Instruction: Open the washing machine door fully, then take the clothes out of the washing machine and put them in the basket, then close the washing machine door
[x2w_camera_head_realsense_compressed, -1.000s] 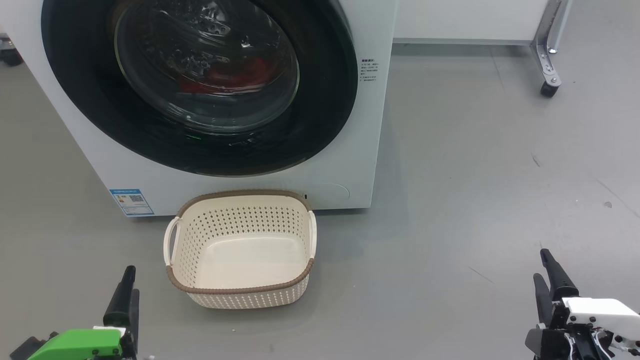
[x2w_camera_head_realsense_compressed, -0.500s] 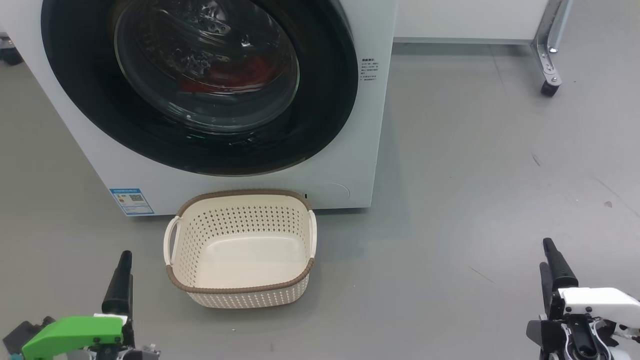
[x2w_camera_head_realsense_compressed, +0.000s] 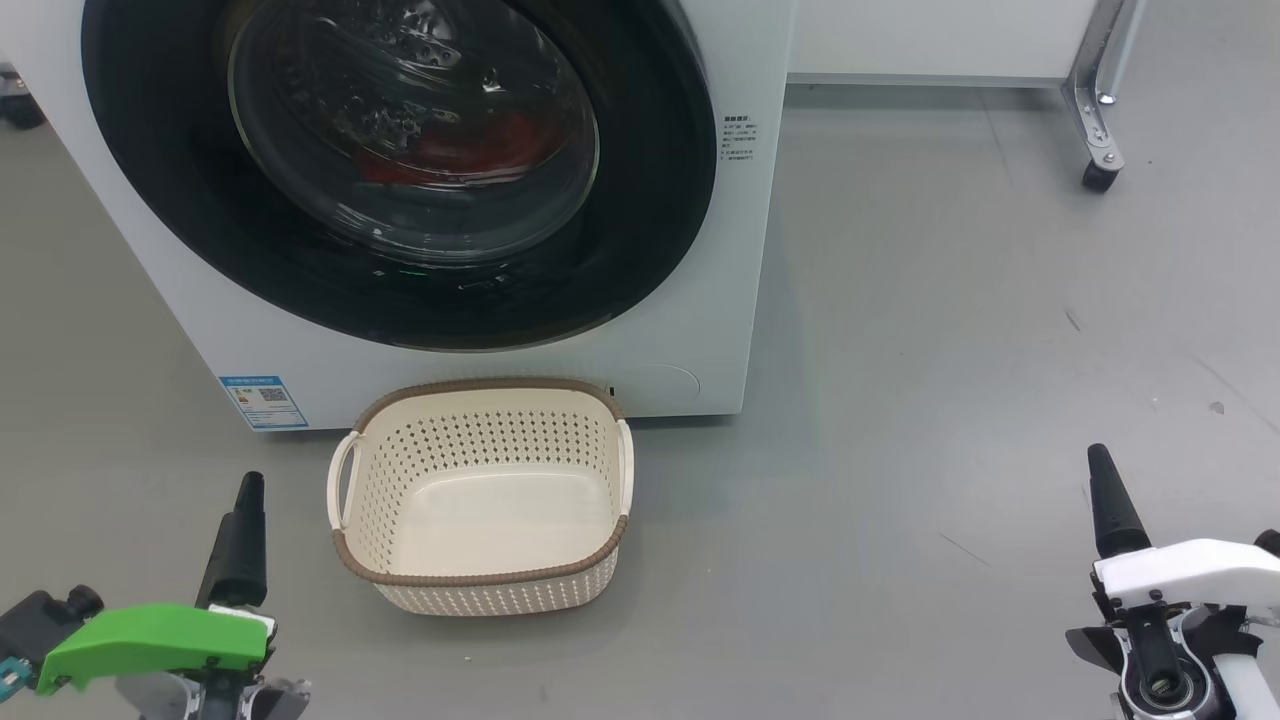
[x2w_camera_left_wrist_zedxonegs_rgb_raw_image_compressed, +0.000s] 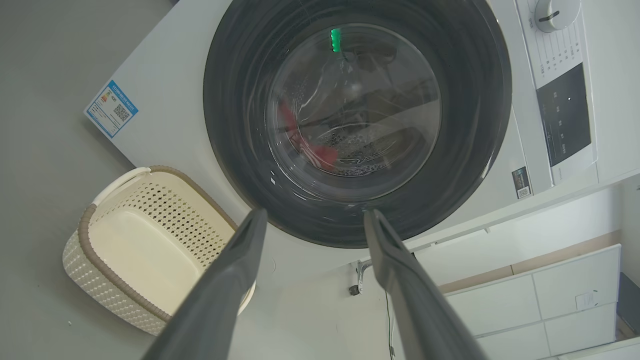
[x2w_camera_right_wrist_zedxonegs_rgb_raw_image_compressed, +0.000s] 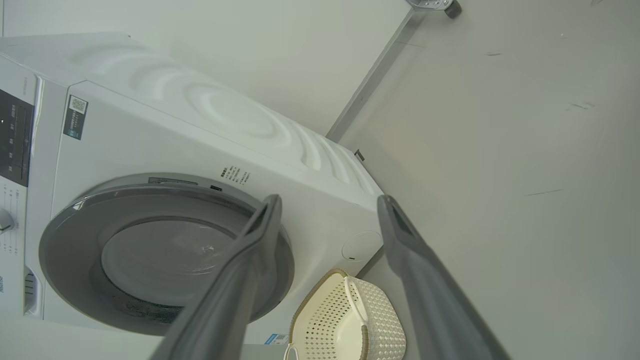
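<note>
grey floor (x2w_camera_head_realsense_compressed: 900, 400) carries the basket (x2w_camera_head_realsense_compressed: 480, 578) before the washing machine (x2w_camera_head_realsense_compressed: 730, 250), door (x2w_camera_head_realsense_compressed: 650, 200) shut on the clothes (x2w_camera_head_realsense_compressed: 470, 145); my left gripper (x2w_camera_left_wrist_zedxonegs_rgb_raw_image_compressed: 315, 212) and right gripper (x2w_camera_right_wrist_zedxonegs_rgb_raw_image_compressed: 330, 197) gape.

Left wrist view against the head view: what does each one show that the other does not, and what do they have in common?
Left wrist view: the dial and the dark control panel on the washing machine, plus white drawers. Head view: the right gripper at the lower right. Both: the washing machine door shut, the clothes red behind its glass, the basket empty, the blue label.
</note>
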